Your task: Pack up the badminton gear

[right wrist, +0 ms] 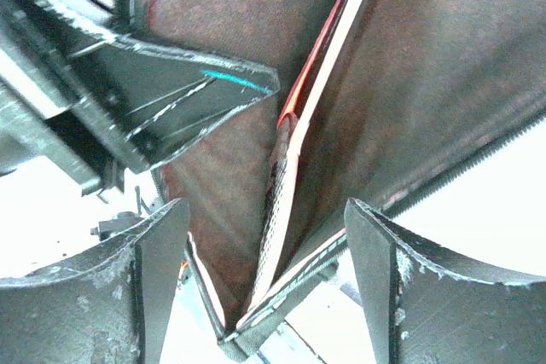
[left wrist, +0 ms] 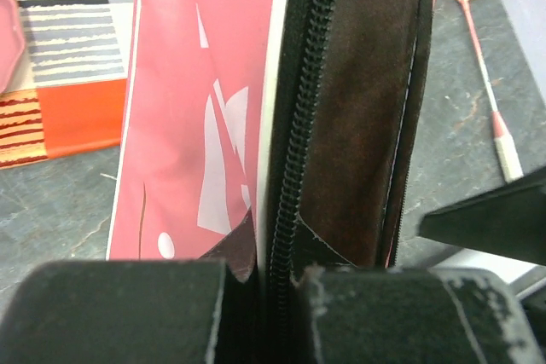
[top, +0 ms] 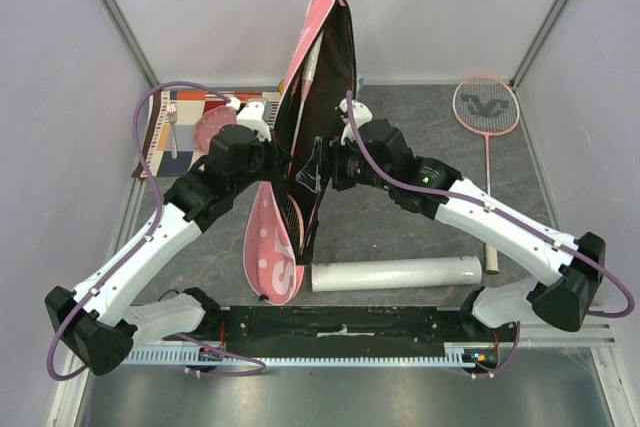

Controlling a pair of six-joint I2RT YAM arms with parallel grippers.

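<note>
Pink bag (top: 315,77) with a dark lining is held on end at the middle of the table, top high and lower end down near the arms' bases. The left gripper (left wrist: 264,296) is clamped on the bag's zipper edge, apparently to keep it upright and its mouth stretched open.

The right gripper (right wrist: 264,228) sits at that mouth with fingers spread wide, gripping nothing. Between them, deep in the fold of the lining, lies what looks like a racket (right wrist: 273,202), showing a pink rim and a mesh of strings. One racket seems to be packed.

The bag's pink outside carries white lettering and dots.

A second racket (top: 487,107) lies flat at the far right, well apart from the bag. A white tube (top: 397,274) lies just beside the bag's lower end. Both are probably yet to go in.
</note>
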